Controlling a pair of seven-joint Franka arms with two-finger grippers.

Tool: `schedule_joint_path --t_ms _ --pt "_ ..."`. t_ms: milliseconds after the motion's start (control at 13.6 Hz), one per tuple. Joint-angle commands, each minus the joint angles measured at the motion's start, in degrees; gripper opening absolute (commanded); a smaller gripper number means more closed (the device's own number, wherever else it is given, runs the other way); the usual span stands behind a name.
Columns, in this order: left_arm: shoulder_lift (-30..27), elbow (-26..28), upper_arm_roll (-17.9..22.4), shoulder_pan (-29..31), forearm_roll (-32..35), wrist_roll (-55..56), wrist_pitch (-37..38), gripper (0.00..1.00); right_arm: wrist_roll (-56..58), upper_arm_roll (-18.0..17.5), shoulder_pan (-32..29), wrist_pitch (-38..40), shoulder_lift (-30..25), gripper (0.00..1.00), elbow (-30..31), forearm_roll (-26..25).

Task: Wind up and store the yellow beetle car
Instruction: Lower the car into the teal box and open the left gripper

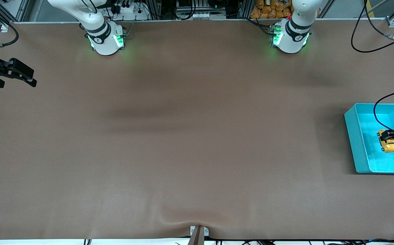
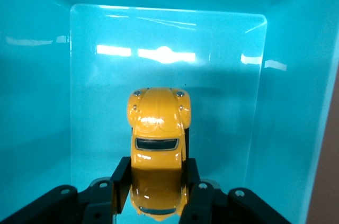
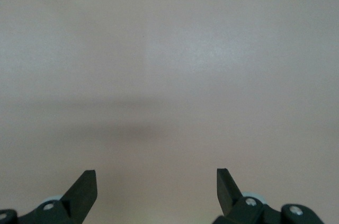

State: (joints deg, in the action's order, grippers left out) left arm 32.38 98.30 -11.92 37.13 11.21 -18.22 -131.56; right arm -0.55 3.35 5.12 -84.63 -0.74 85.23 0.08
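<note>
Brown matting covers my table [image 1: 183,143], and the teal bin [image 1: 353,139] sits at the left arm's end. My left gripper [image 1: 387,136] is down inside that bin, its fingers [image 2: 121,181] pinching the yellow beetle car [image 2: 157,144] by its sides. I see the car over the bin's floor. My right gripper [image 1: 16,73] waits, jaws spread, over the right arm's end of the table.

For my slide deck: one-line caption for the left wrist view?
Left end effector grips the yellow beetle car inside the teal bin.
</note>
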Motion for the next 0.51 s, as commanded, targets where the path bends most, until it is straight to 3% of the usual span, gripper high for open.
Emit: schedule_joint_path --t_ms 0,440 --pt "1.1 -0.04 -0.56 1.98 -0.83 -5.32 -2.02 0.0 -0.51 0.16 0.15 -0.01 -0.32 1.0 0.11 -0.08" --pt "4.09 1.54 -0.47 3.12 -0.48 -5.6 -6.33 0.0 -0.51 0.16 0.15 -0.01 -0.32 1.0 0.11 -0.08"
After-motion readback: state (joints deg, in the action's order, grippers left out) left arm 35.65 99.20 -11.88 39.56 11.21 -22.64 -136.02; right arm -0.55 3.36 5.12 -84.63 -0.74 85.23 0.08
